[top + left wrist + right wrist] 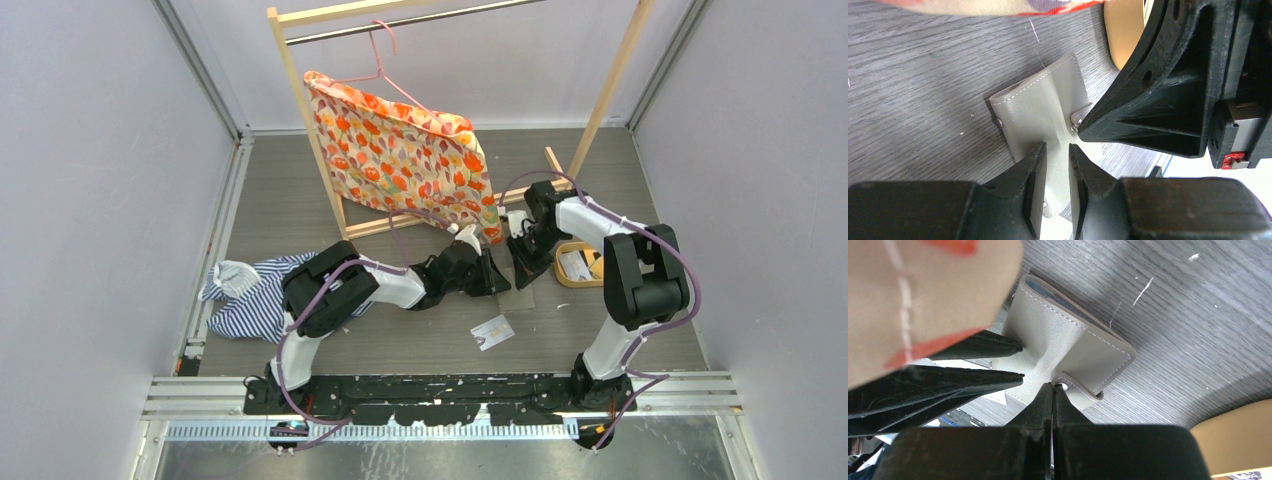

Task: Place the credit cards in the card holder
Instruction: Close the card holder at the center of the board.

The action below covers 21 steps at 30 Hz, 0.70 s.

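The taupe card holder [1038, 107] lies outer side up on the table between both grippers; it shows barely in the top view [521, 294]. Pale blue sleeves peek out under its far edge [1058, 295]. My left gripper [1058, 150] is nearly closed astride the holder's raised middle crease, with nothing held between its fingers. My right gripper [1053, 386] is shut on the holder's edge at the snap tab [1083, 392]. One pale card [492, 332] lies on the table in front of the grippers. More cards [574, 265] lie in the oval tray.
The oval tan wooden tray [592, 277] sits just right of the right gripper. A floral cloth [400, 150] hangs on a wooden rack [310, 120] right behind the grippers and intrudes into both wrist views. A striped shirt [245, 300] lies at the left.
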### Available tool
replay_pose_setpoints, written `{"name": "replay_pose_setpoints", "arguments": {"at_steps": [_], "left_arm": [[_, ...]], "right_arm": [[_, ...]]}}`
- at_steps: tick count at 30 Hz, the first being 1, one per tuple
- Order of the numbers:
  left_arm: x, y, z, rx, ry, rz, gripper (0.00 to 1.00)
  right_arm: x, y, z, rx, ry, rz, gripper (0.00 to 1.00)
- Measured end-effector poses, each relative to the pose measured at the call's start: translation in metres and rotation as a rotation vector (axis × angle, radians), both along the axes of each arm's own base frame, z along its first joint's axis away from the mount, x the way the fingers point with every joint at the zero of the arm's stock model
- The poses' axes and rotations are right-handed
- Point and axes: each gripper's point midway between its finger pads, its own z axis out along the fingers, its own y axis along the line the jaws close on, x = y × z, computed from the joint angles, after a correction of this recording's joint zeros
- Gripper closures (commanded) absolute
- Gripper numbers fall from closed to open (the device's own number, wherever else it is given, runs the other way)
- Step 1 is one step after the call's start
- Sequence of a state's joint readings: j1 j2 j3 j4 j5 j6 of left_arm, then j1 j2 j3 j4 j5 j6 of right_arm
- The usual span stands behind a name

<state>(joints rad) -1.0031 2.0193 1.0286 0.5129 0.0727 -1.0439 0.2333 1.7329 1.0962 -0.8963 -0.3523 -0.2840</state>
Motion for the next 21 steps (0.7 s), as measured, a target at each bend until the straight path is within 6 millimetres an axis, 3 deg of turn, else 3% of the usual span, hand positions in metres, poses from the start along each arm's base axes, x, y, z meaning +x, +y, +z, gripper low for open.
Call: {"name": "replay_pose_setpoints", "arguments": {"at_steps": [9,11,14,21], "left_arm": [[0.000,0.000,0.000,-0.003,-0.002,0.000,0.75],[0.000,0.000,0.000,-0.003,-0.003,0.000,0.75],[0.000,0.001,-0.001,0.000,-0.004,-0.001,0.72],[-0.003,0.012,0.005,0.015,-0.032,-0.006,0.64]], "right_arm": [[-0.009,0.006,-0.008,0.014,0.075,-0.002,0.97],[-0.009,0.007,-0.007,0.020,0.079,-0.001,0.77],[-0.011,0.010,-0.005,0.044,0.086,0.002,0.63],[-0.018,0.026,0.016,0.187,0.058,0.114,0.55]]}}
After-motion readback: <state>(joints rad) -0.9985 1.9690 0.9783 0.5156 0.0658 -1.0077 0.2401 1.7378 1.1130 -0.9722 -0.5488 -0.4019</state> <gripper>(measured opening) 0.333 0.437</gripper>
